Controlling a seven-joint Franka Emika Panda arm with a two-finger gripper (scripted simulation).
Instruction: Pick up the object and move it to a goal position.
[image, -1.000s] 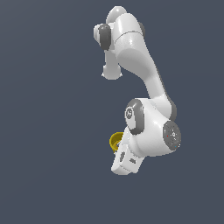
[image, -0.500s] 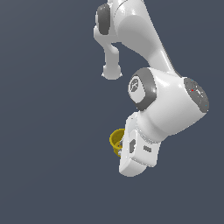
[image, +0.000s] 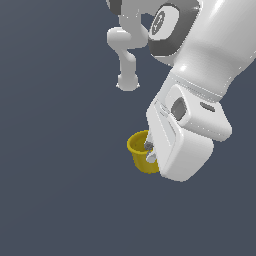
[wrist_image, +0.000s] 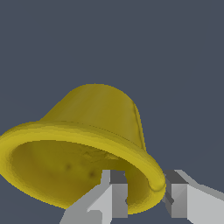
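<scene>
The object, a small mustard-yellow cup (image: 138, 154), hangs against the plain dark background, half hidden behind the white hand of my gripper (image: 149, 152). In the wrist view the cup (wrist_image: 92, 127) takes up the lower left and middle of the picture, its wide lipped rim turned toward the camera. One grey finger (wrist_image: 114, 194) reaches inside the rim and the other finger sits just outside the wall. The gripper (wrist_image: 144, 194) is shut on the cup's rim, with the wall pinched between the two pads.
The arm's large white links (image: 210, 55) fill the exterior view's upper right, and a further link (image: 127, 60) shows behind. Everything else is plain dark blue-grey background with no other objects or edges.
The arm and the cup have grown much larger in the exterior view, coming toward the camera with the cup held. The cup's place in the picture has barely shifted.
</scene>
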